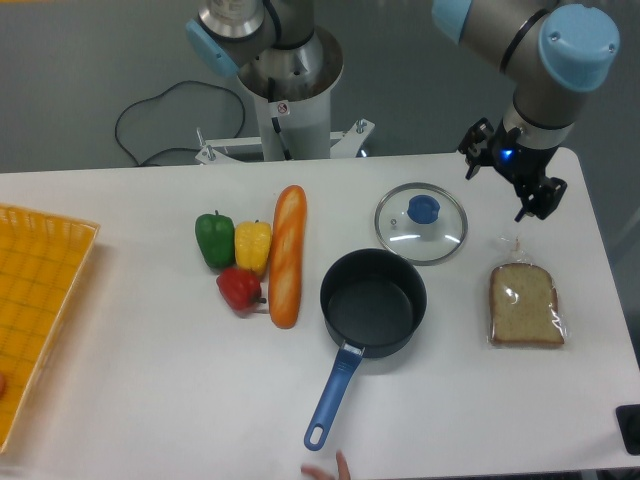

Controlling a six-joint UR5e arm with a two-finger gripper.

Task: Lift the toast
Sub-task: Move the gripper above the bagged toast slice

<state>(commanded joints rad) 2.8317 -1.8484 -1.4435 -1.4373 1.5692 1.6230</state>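
Overhead view of a white table (150, 380). The toast (523, 306), a light-brown slice with a darker crust sealed in a clear plastic bag, lies flat near the right edge. The gripper (524, 180) hangs above the table's far right corner, well apart from the toast and beyond it; its fingers are dark and foreshortened, so whether they stand apart or together cannot be told. A glass lid (421, 223) with a blue knob lies left of the gripper, just beyond a dark saucepan (372, 303) whose blue handle points toward the near edge. Left of the pan lies a baguette (286, 256), and beside it a green pepper (213, 239), a yellow pepper (252, 246) and a red pepper (239, 288) cluster together. A yellow basket (35, 310) sits at the left edge.
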